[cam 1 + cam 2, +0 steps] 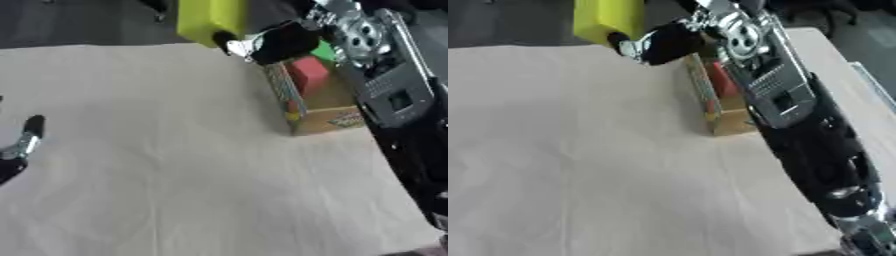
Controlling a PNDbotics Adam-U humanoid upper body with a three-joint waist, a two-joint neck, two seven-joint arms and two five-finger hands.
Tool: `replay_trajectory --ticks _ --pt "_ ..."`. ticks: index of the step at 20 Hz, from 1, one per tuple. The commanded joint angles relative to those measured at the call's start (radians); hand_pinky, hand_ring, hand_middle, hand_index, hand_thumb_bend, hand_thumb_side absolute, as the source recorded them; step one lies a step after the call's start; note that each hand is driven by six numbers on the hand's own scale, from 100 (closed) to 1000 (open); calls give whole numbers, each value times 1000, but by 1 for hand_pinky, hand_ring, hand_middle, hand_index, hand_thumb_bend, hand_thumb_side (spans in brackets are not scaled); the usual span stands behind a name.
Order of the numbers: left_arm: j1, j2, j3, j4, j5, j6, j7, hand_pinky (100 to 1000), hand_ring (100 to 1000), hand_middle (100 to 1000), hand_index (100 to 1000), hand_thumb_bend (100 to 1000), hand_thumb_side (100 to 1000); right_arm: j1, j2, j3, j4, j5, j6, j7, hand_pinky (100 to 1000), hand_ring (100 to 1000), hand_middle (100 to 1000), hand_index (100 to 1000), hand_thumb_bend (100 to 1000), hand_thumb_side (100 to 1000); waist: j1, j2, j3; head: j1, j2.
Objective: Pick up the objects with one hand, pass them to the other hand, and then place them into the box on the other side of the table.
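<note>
the right arm comes in from the lower right and stretches diagonally up across the table [175, 165], its silver and black forearm lying over the near right part of the cardboard box [319, 117]. the right hand [276, 42] sits at the far end of that arm, above the far left corner of the box, fingers curled toward the yellow block [210, 17]. a dark fingertip touches the block's lower right edge, and the block hangs up and to the left of the hand, in the air. the fingers hold the block, though the palm is turned away and blurred.

below the hand, inside the box, a red block [308, 72] shows against the left wall, and a green object [325, 51] peeks out just behind it, mostly covered by the wrist. in the right eye view the arm hides nearly all of the box interior, leaving only the patterned left wall and a strip of red.

the left hand [22, 145] is far from the right hand, at the left edge of the left eye view, cut off by the frame; only a dark-tipped finger, pointing up and holding nothing, is seen.
</note>
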Motion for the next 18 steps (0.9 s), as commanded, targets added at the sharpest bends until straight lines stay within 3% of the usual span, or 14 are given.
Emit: replay_trajectory --ticks 1,6,7,9,14,15,16,18 --pt "26 76 57 -75 69 12 73 662 676 676 831 386 498 5 -89 -51 35 -57 27 -50 906 778 534 703 143 164 4 -29 1 -18 -7" --pt "102 120 119 -145 160 10 158 654 665 666 819 372 518 42 -150 -87 161 -98 12 -102 905 782 540 708 158 163 5 -31 10 -25 -34" --pt "112 123 128 -152 173 9 173 653 664 665 814 367 516 50 -157 -91 186 -97 6 -108 903 783 544 711 124 135 5 -33 12 -25 -39" --pt "126 125 142 -158 192 8 198 654 664 664 810 361 516 66 -166 -99 237 -90 -6 -113 901 786 549 716 166 171 6 -35 16 -25 -42" --pt "143 124 170 -166 212 0 246 654 665 666 810 358 513 100 -181 -105 352 -46 -41 -114 897 789 560 722 193 165 5 -40 22 -26 -40" --pt "144 124 173 -167 213 -1 252 654 666 667 809 340 529 104 -181 -106 371 -37 -48 -113 897 791 563 724 187 120 6 -40 23 -26 -40" --pt "146 123 177 -168 213 -3 257 654 666 667 809 359 512 109 -181 -107 394 -27 -53 -113 896 791 563 724 199 165 6 -40 25 -27 -40" --pt "148 122 184 -171 213 -5 265 655 668 668 810 357 511 115 -181 -108 436 -7 -63 -115 893 791 565 724 210 158 6 -41 27 -28 -40"
